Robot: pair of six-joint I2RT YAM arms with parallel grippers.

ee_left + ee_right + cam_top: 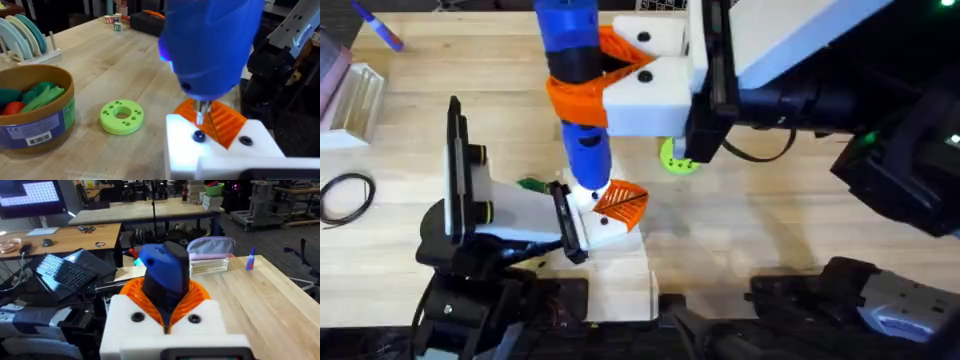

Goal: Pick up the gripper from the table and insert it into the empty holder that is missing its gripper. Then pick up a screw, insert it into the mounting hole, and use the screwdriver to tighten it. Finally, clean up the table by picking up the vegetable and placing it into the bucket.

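Observation:
My right gripper (610, 85) is shut on the blue screwdriver (582, 100) and holds it upright; its orange pads clamp the blue body (167, 277). The screwdriver's metal tip (200, 116) points down at a dark screw (198, 136) in the white holder (185, 145), just above it. The orange ribbed gripper (222, 121) sits in that holder, which is part of my left gripper (605, 215), whose jaws stand close together. The dark green vegetable (530, 184) lies on the table beside the left arm. The tan bucket (35, 107) holds green and red toy vegetables.
A bright green disc with holes (677, 160) (121, 116) lies between the bucket and the left gripper. A blue-purple marker (380, 28), a clear plastic box (355, 95) and a black cable loop (345, 195) are at the table's left. A dish rack (25, 35) stands beyond the bucket.

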